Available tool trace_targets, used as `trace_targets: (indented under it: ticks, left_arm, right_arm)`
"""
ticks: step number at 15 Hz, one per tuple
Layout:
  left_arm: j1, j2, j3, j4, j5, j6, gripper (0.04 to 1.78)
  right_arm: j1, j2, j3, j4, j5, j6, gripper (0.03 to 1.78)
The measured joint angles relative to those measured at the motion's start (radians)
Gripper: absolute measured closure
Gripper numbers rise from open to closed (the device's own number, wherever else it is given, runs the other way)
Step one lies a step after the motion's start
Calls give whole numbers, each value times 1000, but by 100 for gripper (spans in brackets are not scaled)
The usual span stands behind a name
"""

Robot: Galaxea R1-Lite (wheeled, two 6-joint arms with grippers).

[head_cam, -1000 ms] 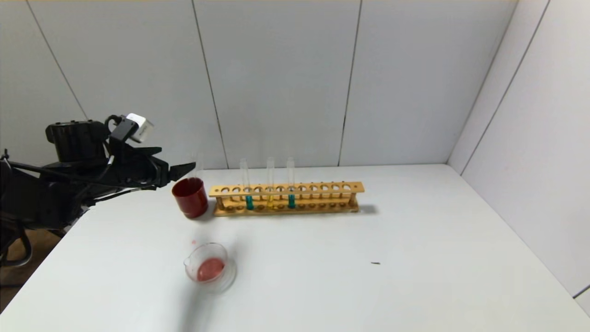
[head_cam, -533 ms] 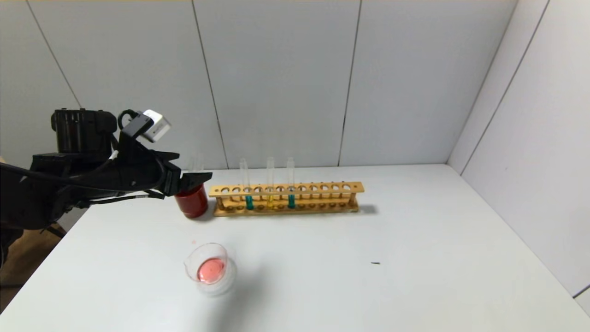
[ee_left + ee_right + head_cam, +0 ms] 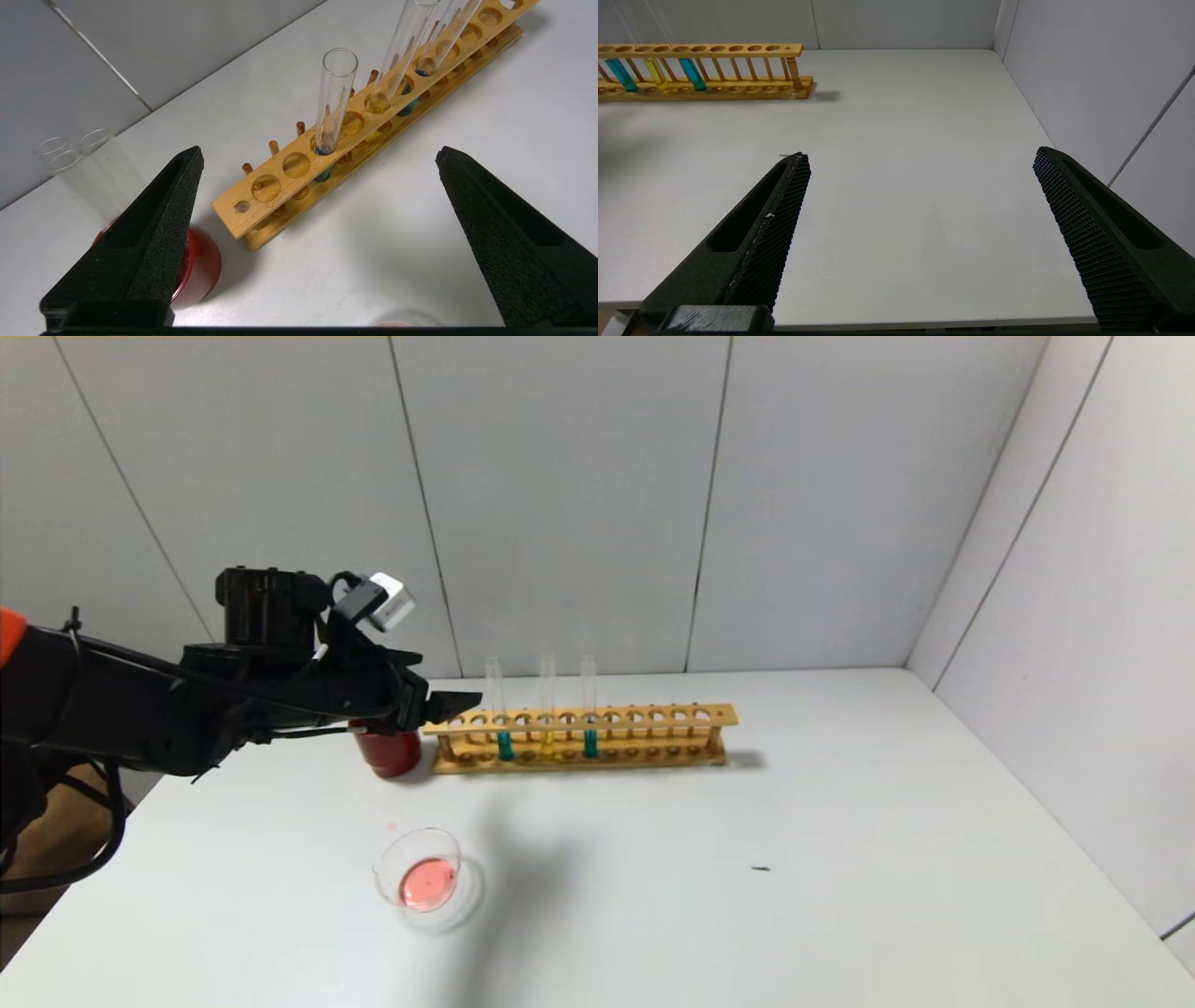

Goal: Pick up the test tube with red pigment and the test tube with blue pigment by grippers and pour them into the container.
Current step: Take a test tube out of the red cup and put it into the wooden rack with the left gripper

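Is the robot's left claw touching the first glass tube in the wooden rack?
Apart. In the left wrist view the left gripper has its jaws spread wide, and the nearest tube stands in the wooden rack beyond them, with bare table between.

Wooden rack [image 3: 581, 737] is sitting toward the back of the table [image 3: 747, 896], three tubes standing in its left half. Cup [image 3: 387, 753] is sitting just left of the rack, container [image 3: 422, 870] lying nearer the front, left of centre.
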Motion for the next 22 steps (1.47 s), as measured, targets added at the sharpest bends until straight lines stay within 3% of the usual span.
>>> trace_targets:
  ticks: [13, 17, 22]
  left_arm:
    - [-37, 245, -216, -51, -10, -85, 13]
    - [-56, 256, -224, -51, -10, -90, 56]
    - [-66, 268, -234, -56, -9, -91, 142]
  right_arm:
    - [0, 0, 0, 0, 0, 0, 6]
    - [0, 0, 0, 0, 0, 0, 6]
    - [0, 0, 0, 0, 0, 0, 6]
